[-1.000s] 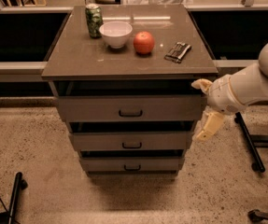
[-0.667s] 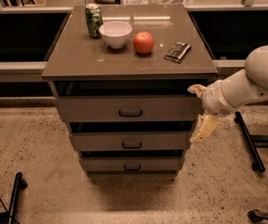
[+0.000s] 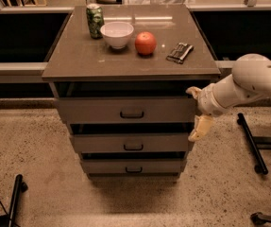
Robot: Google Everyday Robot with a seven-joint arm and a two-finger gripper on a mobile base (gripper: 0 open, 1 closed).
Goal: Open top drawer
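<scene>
Top drawer [image 3: 97, 110] sits shut; the end effector [image 3: 192, 113] hangs at its right edge, spread wide, likely to reach the handle [image 3: 131, 113]

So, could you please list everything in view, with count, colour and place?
Cabinet: one, grey-brown, centre of view.
Top drawer: one, grey-brown, just under the cabinet's top.
Middle drawer: one, grey-brown, below it.
Bottom drawer: one, grey-brown, lowest.
Can: one, green, back left on top.
Bowl: one, white, right of the can.
Round fruit: one, red-orange, right of the bowl.
Packet: one, dark, right of the fruit.
Gripper: one, cream, open, beside the top drawer's right end.
Arm: one, white, at the right.
</scene>
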